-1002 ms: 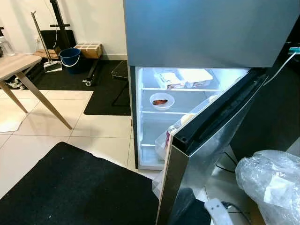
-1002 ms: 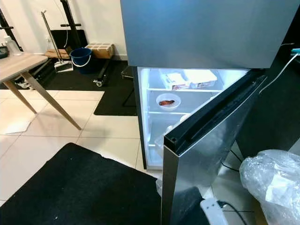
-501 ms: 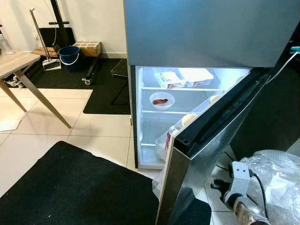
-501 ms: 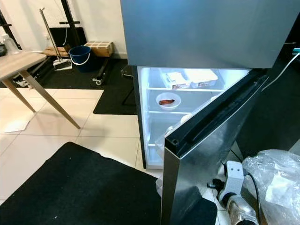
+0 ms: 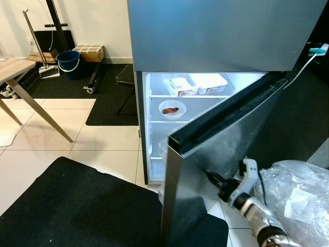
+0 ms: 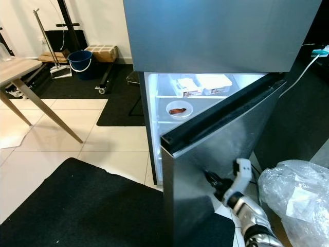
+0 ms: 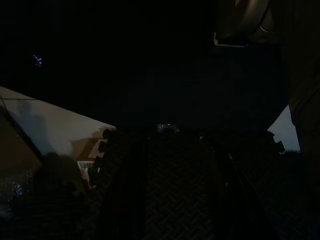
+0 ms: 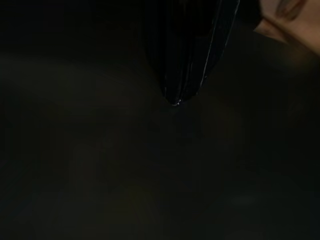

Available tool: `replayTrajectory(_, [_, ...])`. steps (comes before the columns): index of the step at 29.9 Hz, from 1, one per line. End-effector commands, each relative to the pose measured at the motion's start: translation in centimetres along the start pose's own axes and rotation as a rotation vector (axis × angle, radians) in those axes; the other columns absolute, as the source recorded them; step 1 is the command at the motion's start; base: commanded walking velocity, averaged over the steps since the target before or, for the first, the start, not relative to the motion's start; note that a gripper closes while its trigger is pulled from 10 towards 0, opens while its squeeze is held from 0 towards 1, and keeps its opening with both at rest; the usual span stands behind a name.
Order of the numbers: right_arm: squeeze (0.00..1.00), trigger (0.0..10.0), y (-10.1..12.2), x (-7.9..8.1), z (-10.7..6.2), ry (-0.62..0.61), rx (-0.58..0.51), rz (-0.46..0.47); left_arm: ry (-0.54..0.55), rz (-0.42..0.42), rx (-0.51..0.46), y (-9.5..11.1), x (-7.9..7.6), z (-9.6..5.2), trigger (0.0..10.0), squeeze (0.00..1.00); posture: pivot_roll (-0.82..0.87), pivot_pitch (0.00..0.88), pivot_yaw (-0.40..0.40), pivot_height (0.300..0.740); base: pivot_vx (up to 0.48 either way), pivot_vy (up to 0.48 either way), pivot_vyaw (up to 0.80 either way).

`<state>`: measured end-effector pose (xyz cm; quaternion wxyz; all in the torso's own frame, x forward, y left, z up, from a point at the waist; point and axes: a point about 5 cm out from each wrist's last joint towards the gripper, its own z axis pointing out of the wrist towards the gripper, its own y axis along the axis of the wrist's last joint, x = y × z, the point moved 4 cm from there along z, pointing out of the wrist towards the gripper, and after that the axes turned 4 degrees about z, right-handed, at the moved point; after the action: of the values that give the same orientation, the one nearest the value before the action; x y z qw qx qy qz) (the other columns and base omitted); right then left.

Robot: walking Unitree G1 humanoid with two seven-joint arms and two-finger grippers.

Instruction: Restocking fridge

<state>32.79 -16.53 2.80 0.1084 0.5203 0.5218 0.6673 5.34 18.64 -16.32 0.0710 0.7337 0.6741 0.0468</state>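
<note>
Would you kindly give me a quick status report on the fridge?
Right gripper against fridge door outer face, fingers unclear. Door half open, bowl and two trays shelved inside. Plastic bag beside right arm.

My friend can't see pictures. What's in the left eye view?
The robot's right gripper reaches against the outside of a half-open steel fridge door. Inside the lit fridge sit two white food boxes above a bowl.

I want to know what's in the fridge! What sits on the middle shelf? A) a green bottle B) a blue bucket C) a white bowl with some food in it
C: a white bowl holding a bit of reddish-brown food rests on the shelf below the two white containers in the fridge.
</note>
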Motion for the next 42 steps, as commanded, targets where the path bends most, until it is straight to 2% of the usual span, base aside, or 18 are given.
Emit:
replayTrajectory(1, [0.00,10.0,1.2,2.1,2.0,0.106,-0.013,-0.039,-0.015,0.014,-0.022,0.7,-0.2,0.0,10.0,0.00,-0.06,0.000,-0.011,0.740,0.000,0.000,0.00])
replayTrajectory(3, [0.00,10.0,1.5,2.6,2.5,0.123,-0.016,-0.056,-0.014,0.014,-0.021,0.7,-0.1,0.0,10.0,0.00,-0.06,0.000,-0.011,0.740,0.000,0.000,0.00])
replayTrajectory(7, [0.00,10.0,3.8,4.9,5.9,0.121,-0.076,-0.143,-0.012,0.011,-0.016,0.3,0.0,0.0,10.0,0.00,-0.06,0.000,-0.014,0.740,0.000,0.000,0.00])
replayTrajectory(11, [0.00,10.0,6.3,5.8,8.3,-0.001,-0.140,-0.247,-0.014,0.018,-0.008,0.0,0.0,0.0,10.0,0.00,-0.06,0.000,-0.010,0.740,0.000,0.000,0.00])
replayTrajectory(12, [0.00,10.0,6.3,5.8,8.3,-0.001,-0.140,-0.247,-0.014,0.018,-0.008,0.0,0.0,0.0,10.0,0.00,-0.06,0.000,-0.010,0.740,0.000,0.000,0.00])
replayTrajectory(15, [0.00,10.0,9.0,4.9,9.0,-0.202,-0.210,-0.279,-0.015,0.012,-0.010,-0.1,-0.2,0.0,10.0,0.00,-0.04,0.000,-0.017,0.740,0.000,0.000,0.00])
replayTrajectory(18, [0.00,10.0,9.1,4.5,8.8,-0.234,-0.201,-0.297,-0.015,0.008,-0.013,0.0,-0.2,0.0,10.0,0.00,-0.04,0.000,-0.019,0.740,0.000,0.000,0.00])
replayTrajectory(23, [0.00,10.0,7.3,0.6,6.1,-0.447,-0.110,-0.402,-0.019,0.004,-0.014,0.0,-0.3,0.0,10.0,0.00,-0.04,0.000,-0.017,0.740,0.000,0.000,0.00])
replayTrajectory(26, [0.00,10.0,6.6,0.1,5.6,-0.457,-0.084,-0.413,-0.019,0.006,-0.012,0.0,-0.3,0.0,10.0,0.00,-0.04,0.000,-0.017,0.740,0.000,0.000,0.00])
replayTrajectory(29, [0.00,10.0,2.3,-2.0,3.4,-0.501,0.095,-0.440,-0.020,0.005,-0.014,0.0,-0.2,0.0,10.0,0.00,-0.05,0.000,-0.017,0.740,0.000,0.000,0.00])
replayTrajectory(30, [0.00,10.0,2.3,-2.0,3.4,-0.501,0.095,-0.440,-0.020,0.005,-0.014,0.0,-0.2,0.0,10.0,0.00,-0.05,0.000,-0.017,0.740,0.000,0.000,0.00])
replayTrajectory(33, [0.00,10.0,-4.3,-4.0,-0.8,-0.515,0.377,-0.484,-0.020,0.000,-0.027,0.4,-0.2,0.0,10.0,0.00,-0.05,0.000,-0.016,0.740,0.000,0.000,0.00])
replayTrajectory(34, [0.00,10.0,-4.3,-4.0,-0.8,-0.515,0.377,-0.484,-0.020,0.000,-0.027,0.4,-0.2,0.0,10.0,0.00,-0.05,0.000,-0.016,0.740,0.000,0.000,0.00])
replayTrajectory(35, [0.00,10.0,-7.4,-4.8,-3.4,-0.547,0.496,-0.470,-0.023,-0.006,-0.038,0.7,-0.2,0.0,10.0,0.00,-0.05,0.000,-0.016,0.740,0.000,0.000,0.00])
replayTrajectory(36, [0.00,10.0,-7.4,-4.8,-3.4,-0.547,0.496,-0.470,-0.023,-0.006,-0.038,0.7,-0.2,0.0,10.0,0.00,-0.05,0.000,-0.016,0.740,0.000,0.000,0.00])
replayTrajectory(38, [0.00,10.0,-10.6,-5.5,-6.7,-0.590,0.641,-0.490,-0.021,0.002,-0.046,1.0,-0.1,0.0,10.0,0.00,-0.05,0.000,-0.014,0.740,0.000,0.000,0.00])
replayTrajectory(40, [0.00,10.0,-11.7,-5.7,-7.9,-0.599,0.692,-0.494,-0.019,0.004,-0.047,1.1,-0.1,0.0,10.0,0.00,-0.05,0.000,-0.014,0.740,0.000,0.000,0.00])
replayTrajectory(42, [0.00,10.0,-14.0,-6.0,-11.0,-0.637,0.800,-0.478,-0.024,-0.001,-0.049,1.2,-0.2,0.0,10.0,0.00,-0.05,0.000,-0.011,0.740,0.000,0.000,0.00])
